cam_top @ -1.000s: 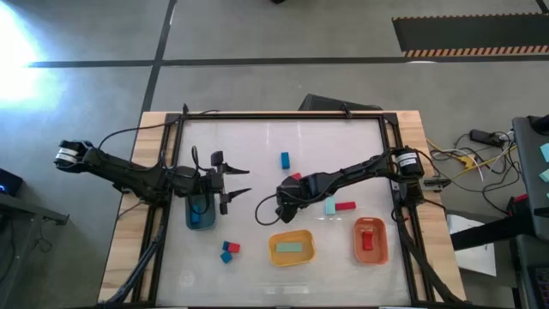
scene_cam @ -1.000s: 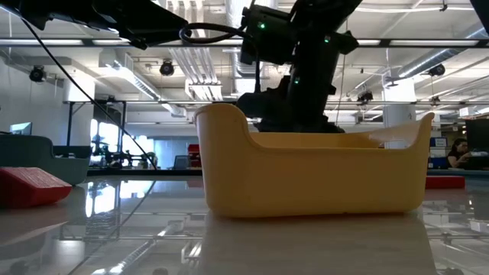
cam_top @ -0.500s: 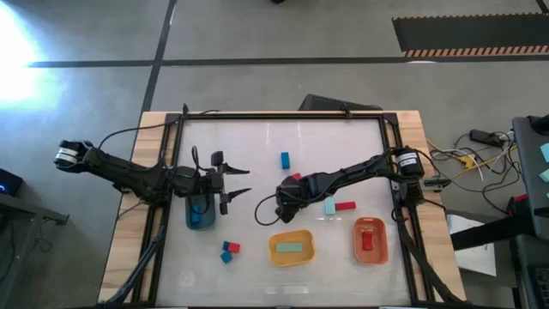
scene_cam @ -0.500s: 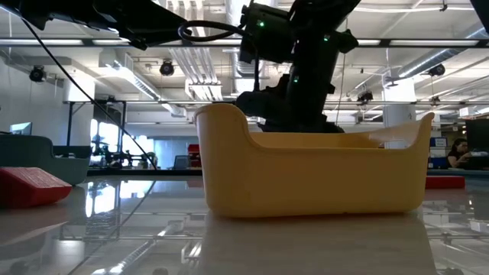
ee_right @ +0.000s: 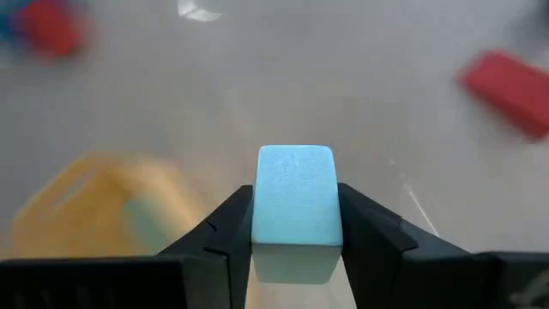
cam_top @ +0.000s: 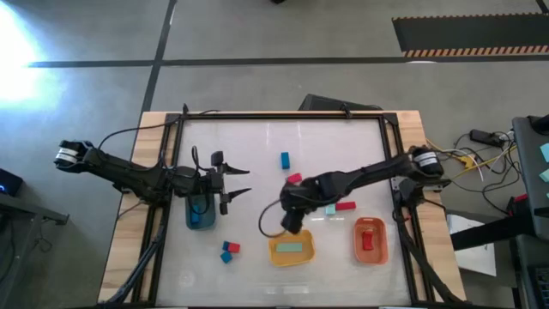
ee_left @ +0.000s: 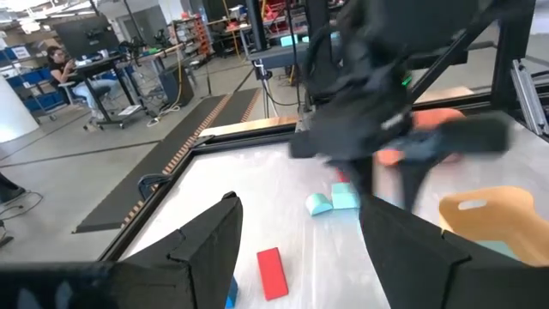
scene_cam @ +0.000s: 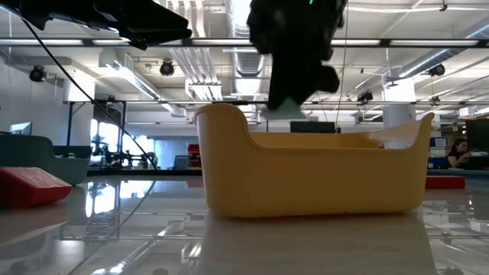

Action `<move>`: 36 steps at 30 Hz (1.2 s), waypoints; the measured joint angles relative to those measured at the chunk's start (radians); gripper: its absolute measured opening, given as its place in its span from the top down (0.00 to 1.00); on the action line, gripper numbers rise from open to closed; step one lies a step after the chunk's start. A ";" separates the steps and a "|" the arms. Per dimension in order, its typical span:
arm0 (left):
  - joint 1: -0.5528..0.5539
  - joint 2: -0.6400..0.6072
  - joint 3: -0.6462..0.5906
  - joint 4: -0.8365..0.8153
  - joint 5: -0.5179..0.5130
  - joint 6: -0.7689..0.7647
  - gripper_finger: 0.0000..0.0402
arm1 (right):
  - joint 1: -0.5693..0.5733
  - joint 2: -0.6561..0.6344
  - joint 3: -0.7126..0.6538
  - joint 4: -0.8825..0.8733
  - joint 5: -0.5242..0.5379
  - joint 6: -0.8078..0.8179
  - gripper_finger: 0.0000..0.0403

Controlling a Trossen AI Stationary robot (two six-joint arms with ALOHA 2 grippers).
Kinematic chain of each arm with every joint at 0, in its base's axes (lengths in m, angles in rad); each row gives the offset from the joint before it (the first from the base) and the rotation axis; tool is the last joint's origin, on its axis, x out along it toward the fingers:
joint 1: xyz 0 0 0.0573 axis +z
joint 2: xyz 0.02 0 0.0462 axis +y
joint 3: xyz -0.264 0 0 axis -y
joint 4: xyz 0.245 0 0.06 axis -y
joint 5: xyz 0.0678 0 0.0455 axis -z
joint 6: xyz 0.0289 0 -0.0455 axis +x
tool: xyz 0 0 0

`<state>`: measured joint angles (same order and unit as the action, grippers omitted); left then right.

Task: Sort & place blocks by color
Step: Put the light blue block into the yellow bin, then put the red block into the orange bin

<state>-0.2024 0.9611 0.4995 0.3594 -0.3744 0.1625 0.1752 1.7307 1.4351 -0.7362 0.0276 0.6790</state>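
My right gripper (cam_top: 290,225) is shut on a pale mint-teal block (ee_right: 295,196) beside the far rim of the yellow bin (cam_top: 292,249), where another teal block (cam_top: 291,247) lies. In the low view the right gripper (scene_cam: 294,84) hangs above the yellow bin (scene_cam: 306,179). My left gripper (cam_top: 243,182) waits open by the grey-blue bin (cam_top: 200,212). Loose on the table lie a blue block (cam_top: 284,159), a red block (cam_top: 294,178), a teal block (cam_top: 328,209) beside a red bar (cam_top: 345,206), and a cluster of one red and two blue blocks (cam_top: 228,251). My right gripper pinches the teal block between its two fingers (ee_right: 225,236), one on each of two opposite side faces (ee_right: 257,206). It comes at the block from above. The block is lifted clear of the table, just above the yellow bin's far rim (scene_cam: 289,113).
The orange bin (cam_top: 370,240) with a red block in it stands right of the yellow bin. The left wrist view shows a red bar (ee_left: 270,273) and teal blocks (ee_left: 330,202) on the table ahead. A black frame (cam_top: 283,114) borders the table.
My right gripper has moved toward the table's near edge, up to the yellow bin's far rim, after picking up the teal block; in the low view it now hangs above the bin's rim. The left arm has kept still.
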 joint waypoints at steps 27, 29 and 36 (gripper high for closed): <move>-0.001 0.000 0.000 -0.001 0.000 -0.002 0.45 | 0.178 -0.014 0.001 0.008 -0.042 -0.043 0.47; -0.001 0.000 0.000 -0.001 0.000 -0.002 0.45 | 0.178 -0.014 0.001 -0.001 -0.020 -0.044 0.48; -0.001 0.000 0.000 -0.001 0.000 -0.002 0.45 | 0.129 -0.021 0.020 -0.271 0.058 0.075 0.50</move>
<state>-0.2031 0.9615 0.4995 0.3580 -0.3744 0.1604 0.3039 1.7094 1.4548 -1.0076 0.0854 0.7541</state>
